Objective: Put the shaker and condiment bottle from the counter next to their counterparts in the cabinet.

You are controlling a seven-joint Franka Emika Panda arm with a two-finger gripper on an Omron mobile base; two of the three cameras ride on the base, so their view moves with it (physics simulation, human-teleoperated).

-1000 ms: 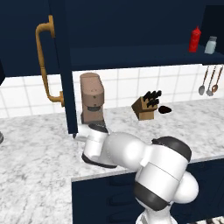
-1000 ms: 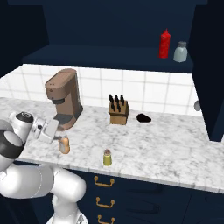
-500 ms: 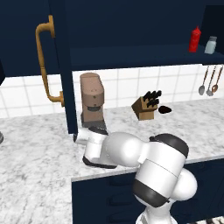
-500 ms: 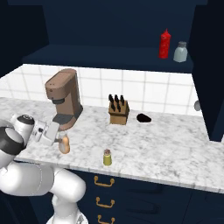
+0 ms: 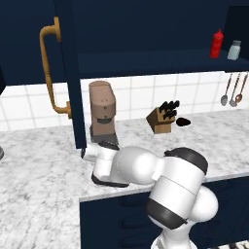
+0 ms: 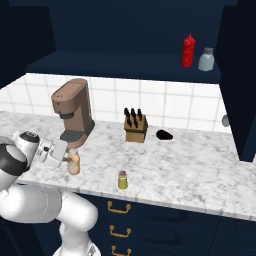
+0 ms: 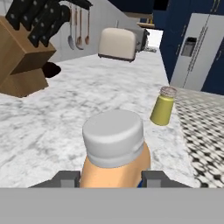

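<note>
Lighting even and soft in all three views; I see no distinct source. Tabletop (image 6: 170,170) reads bright, cabinet (image 5: 146,29) interior dim. Faint soft shadows under the knife block (image 6: 135,131). No glare. Rendering slightly soft, edges jagged. Hand view: condiment bottle (image 7: 114,153) cap looms large, mildly blurred.
</note>
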